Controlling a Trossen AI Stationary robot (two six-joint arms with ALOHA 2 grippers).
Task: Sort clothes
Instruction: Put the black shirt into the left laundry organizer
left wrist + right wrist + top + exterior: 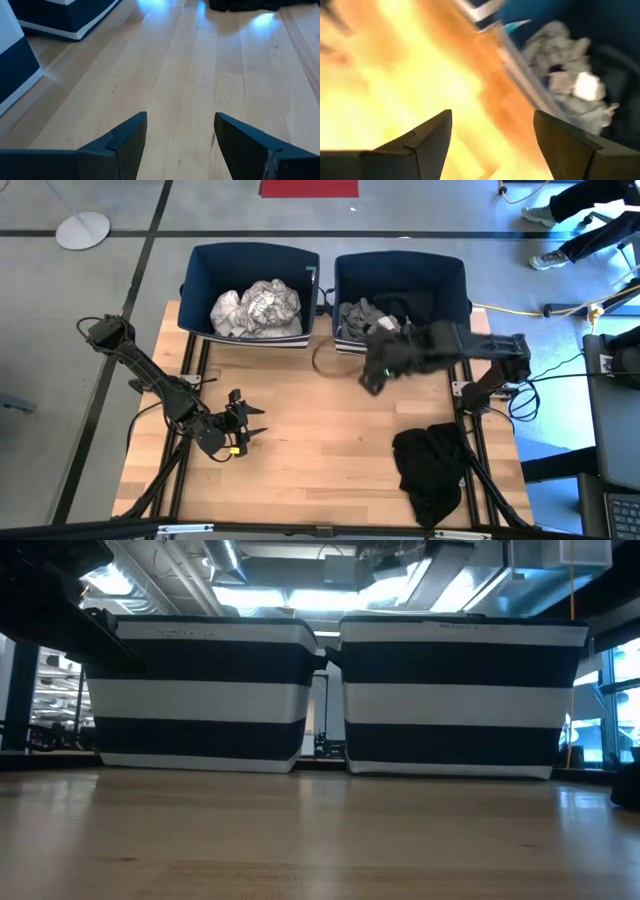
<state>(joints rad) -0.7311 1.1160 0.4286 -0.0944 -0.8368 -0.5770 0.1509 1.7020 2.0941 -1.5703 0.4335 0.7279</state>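
White and grey-patterned clothes (256,310) lie in the left navy bin (200,275). Grey and black clothes (375,315) lie in the right navy bin (455,280); the grey ones also show in the right wrist view (560,85). A black garment (430,465) lies crumpled on the table at the near right; its edge shows in the left wrist view (240,4). My right gripper (372,375) is open and empty above the table just in front of the right bin. My left gripper (250,423) is open and empty, low over the table at the near left.
The two bins stand side by side at the table's far edge, striped navy and white in the low view (200,690). Bare wood lies between the grippers and in the table's middle (320,440). A person's legs (590,225) show beyond the far right corner.
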